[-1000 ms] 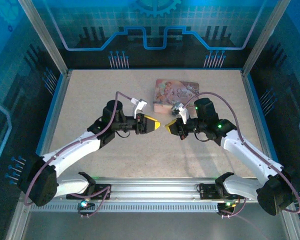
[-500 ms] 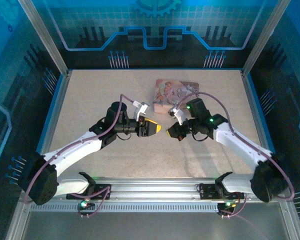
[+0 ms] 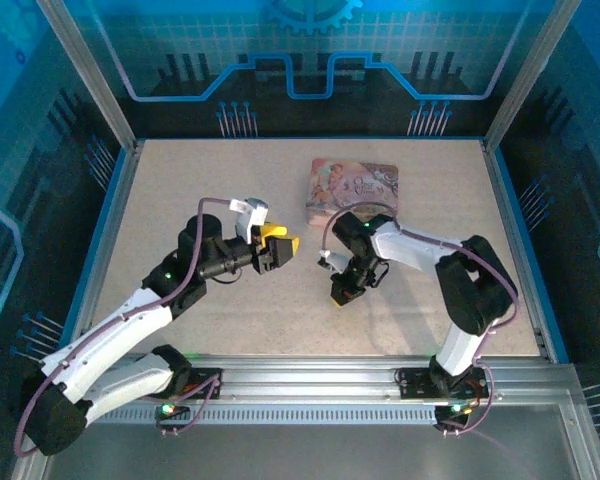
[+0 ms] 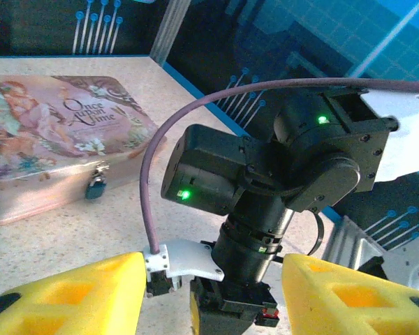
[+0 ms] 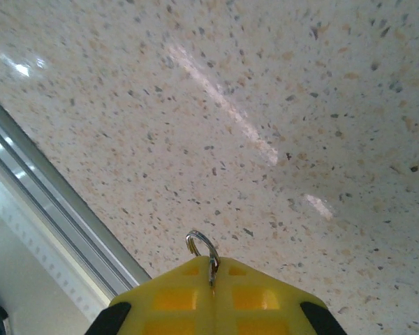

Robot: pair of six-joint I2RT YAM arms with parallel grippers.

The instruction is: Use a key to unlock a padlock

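Right end effector (image 3: 338, 297) lowered, with key (image 5: 211, 264).

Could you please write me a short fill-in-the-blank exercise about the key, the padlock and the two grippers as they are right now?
1. The right gripper is ____ on the key.
2. The left gripper stands ____, holding nothing.
3. The padlock hangs on the front of the ____ tin.
Missing words: shut; open; pink.

The speckled beige stone-look bench (image 5: 300, 105) is smooth and glossy; the pink printed tin box (image 4: 49, 139) satiny; the thin grey metal key (image 5: 211, 264) shiny.
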